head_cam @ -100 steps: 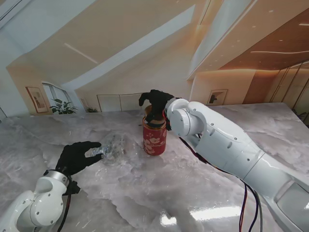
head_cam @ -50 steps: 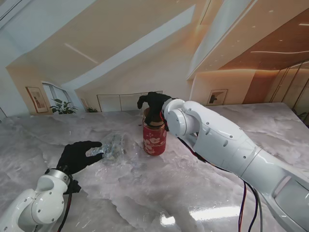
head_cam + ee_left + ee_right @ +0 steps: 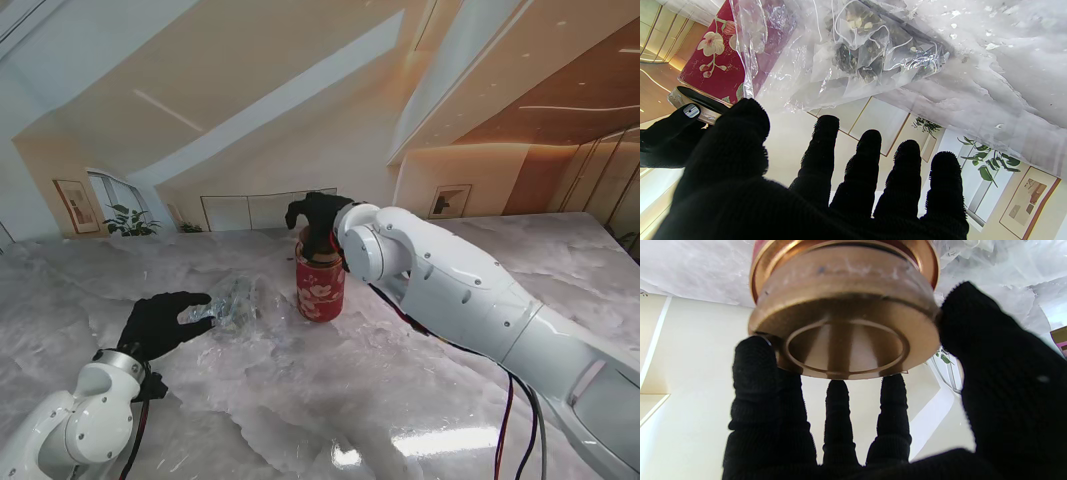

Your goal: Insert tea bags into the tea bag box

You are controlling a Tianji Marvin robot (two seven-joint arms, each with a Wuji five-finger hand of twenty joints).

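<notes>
So the tea box is a round red tin with white blossom print and a gold metal rim [image 3: 320,285], standing upright on the pale marble worktop [image 3: 300,400]. One tin, that's it. Its round copper-gold lid [image 3: 845,320] is sitting at the tin's mouth with the black-gloved right hand [image 3: 318,215] clamped around it, thumb on one side and fingers on the other; can't tell if the lid is fully seated or a bit lifted. Just beside the tin, on its left, lies one crinkly clear plastic pouch [image 3: 232,303] with mesh tea bags [image 3: 870,50] on white strings inside. They're bunched together so I can't count them. The black-gloved left hand [image 3: 160,325] is spread wide, gripping nothing, fingertips right at the pouch's edge.
</notes>
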